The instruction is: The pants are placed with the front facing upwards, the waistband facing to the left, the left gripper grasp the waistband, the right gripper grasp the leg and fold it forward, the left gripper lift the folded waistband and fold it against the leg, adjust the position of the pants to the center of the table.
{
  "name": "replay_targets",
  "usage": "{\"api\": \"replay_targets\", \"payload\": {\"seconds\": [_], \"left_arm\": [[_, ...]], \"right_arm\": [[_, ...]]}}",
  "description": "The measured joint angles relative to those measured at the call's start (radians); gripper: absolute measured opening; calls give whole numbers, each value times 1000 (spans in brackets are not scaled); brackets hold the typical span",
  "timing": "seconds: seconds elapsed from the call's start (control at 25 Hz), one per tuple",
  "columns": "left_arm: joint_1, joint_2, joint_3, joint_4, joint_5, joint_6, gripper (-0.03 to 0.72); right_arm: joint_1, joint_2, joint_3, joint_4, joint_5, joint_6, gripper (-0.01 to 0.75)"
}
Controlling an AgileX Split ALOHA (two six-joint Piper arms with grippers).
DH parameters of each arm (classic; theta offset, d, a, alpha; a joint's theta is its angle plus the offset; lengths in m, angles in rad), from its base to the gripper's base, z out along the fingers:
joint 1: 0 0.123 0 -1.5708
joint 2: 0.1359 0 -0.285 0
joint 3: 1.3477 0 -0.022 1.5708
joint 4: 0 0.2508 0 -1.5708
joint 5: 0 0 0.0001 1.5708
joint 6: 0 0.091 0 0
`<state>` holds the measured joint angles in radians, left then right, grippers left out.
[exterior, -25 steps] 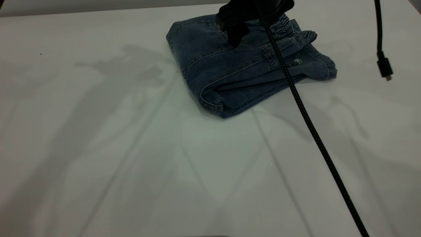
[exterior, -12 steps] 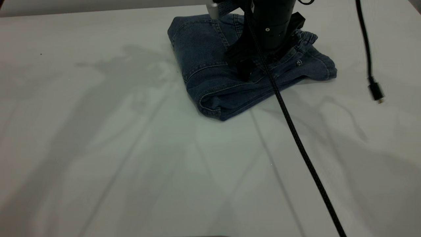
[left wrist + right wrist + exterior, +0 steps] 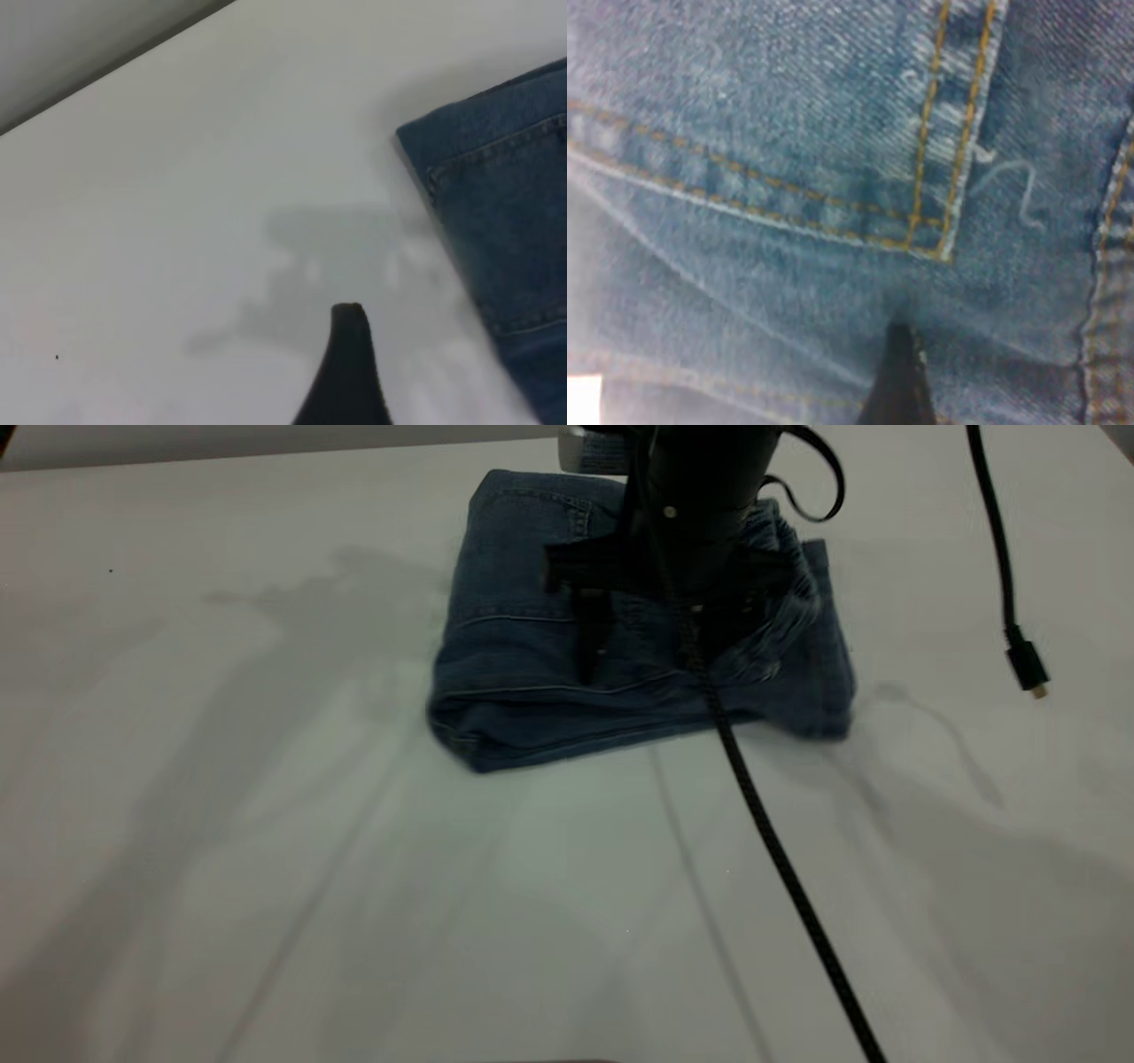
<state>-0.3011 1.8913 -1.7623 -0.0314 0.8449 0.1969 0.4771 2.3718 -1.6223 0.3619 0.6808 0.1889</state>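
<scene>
The table [image 3: 266, 868] is white and bare at the near side. A thick black cable [image 3: 780, 850] runs across it from the near edge up to the arm. Past that lie the pants [image 3: 514, 646], folded into a thick blue bundle at the far middle of the table. The fold faces the near side. The ruffled waistband [image 3: 788, 602] sits on top at the bundle's right end.

The right gripper [image 3: 638, 655] comes straight down onto the pants. Its jaws are spread wide apart and their tips press into the top of the denim. They are not pinching anything. In the right wrist view, one dark fingertip [image 3: 899, 381] touches the cloth just below a pocket corner with tan stitching.

To the right, a thin black cord with a plug [image 3: 1028, 664] hangs above the table.

The left gripper [image 3: 347, 372] is seen only in its own wrist view. One dark tip hangs over bare table, beside the pants' edge. I cannot tell if it is open or closed.
</scene>
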Motion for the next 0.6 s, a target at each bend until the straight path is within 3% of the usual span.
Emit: {"api": "replay_targets", "payload": {"seconds": [0.24,0.6], "left_arm": [[0,0,0,-1,7,4,554],[0,-139,0,0,119,29,552]], "right_arm": [[-2,-14,0,3,11,0,528],[-2,-295,1,-226,189,-17,511]]}}
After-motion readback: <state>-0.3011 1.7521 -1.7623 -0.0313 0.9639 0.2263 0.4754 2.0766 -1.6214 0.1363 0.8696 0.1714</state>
